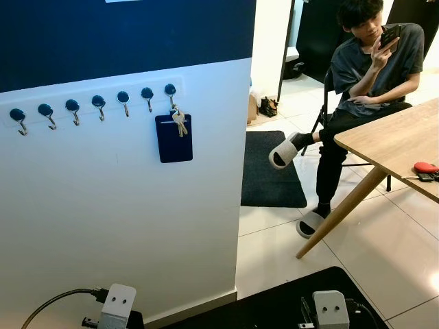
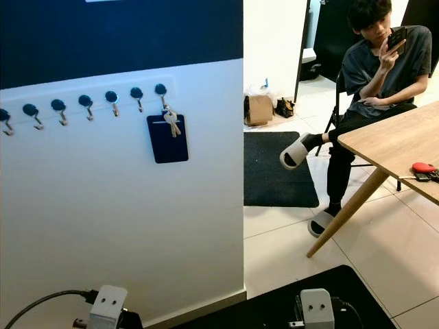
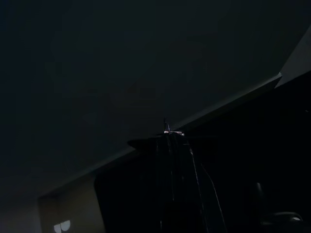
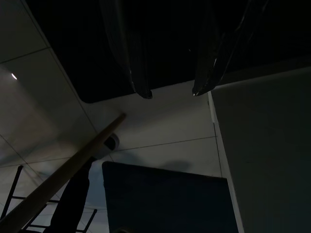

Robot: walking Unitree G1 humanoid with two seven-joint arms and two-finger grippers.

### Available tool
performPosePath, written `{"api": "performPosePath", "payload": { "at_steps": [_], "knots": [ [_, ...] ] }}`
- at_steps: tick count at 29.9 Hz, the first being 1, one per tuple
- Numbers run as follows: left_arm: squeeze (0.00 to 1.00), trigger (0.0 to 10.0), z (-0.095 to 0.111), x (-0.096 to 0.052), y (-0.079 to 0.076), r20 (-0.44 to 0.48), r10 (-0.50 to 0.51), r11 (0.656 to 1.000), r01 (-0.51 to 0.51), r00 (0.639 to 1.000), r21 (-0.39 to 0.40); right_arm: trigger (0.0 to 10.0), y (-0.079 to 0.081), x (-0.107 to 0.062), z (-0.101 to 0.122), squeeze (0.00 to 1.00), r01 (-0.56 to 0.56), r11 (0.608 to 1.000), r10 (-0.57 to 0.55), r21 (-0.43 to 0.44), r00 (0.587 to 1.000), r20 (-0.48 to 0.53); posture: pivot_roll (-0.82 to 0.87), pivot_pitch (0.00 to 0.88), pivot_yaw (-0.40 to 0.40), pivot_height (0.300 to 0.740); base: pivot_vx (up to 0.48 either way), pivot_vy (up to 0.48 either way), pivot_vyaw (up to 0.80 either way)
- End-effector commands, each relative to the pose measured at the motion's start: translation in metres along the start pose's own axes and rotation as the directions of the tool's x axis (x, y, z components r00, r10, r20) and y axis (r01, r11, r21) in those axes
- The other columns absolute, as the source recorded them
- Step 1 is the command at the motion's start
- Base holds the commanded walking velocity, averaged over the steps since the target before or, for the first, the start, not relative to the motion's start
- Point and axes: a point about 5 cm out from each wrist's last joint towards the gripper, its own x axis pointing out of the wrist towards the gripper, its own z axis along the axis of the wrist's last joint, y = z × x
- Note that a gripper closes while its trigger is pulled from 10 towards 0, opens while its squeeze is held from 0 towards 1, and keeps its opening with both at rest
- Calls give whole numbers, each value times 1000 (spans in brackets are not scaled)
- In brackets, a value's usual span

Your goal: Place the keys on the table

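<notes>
A bunch of silver keys [image 1: 180, 122] with a dark blue card-shaped tag [image 1: 174, 138] hangs from the rightmost hook [image 1: 170, 91] of a row of several round blue hooks on a white wall panel. A wooden table [image 1: 401, 140] stands at the right on a slanted leg. Both arms hang low by my body, far below the keys. In the right wrist view my right gripper [image 4: 170, 92] is open and holds nothing, pointing at the tiled floor. The left wrist view is nearly black.
A person [image 1: 370, 75] sits on a chair beyond the table, holding a phone, one slippered foot [image 1: 282, 151] raised. A red object [image 1: 425, 168] lies on the table's near corner. A dark mat [image 1: 271, 168] lies on the tiles past the wall's edge.
</notes>
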Motion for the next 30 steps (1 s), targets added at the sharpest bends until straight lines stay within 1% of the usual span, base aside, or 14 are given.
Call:
{"api": "performPosePath", "payload": {
  "at_steps": [1, 8, 30],
  "knots": [
    [0, 10000, -8, -3, 0, -31, 11, 1000, -11, 999, -19, 10000, 2, -2, -4, 0, -9, 1000, 9, 1, 1000, -11, 76, 134, 93, 740, 0, 0, 0],
    [0, 10000, -7, -3, -1, -34, 10, 1000, -11, 999, -25, 10000, 2, -2, -5, 0, -11, 1000, 11, -2, 1000, -14, 75, 130, 92, 740, 0, 0, 0],
    [0, 10000, -7, -1, -2, -36, 3, 1000, -4, 999, -10, 10000, 0, -1, -4, 0, -12, 1000, 12, 2, 1000, -16, 73, 122, 88, 740, 0, 0, 0]
  ]
}}
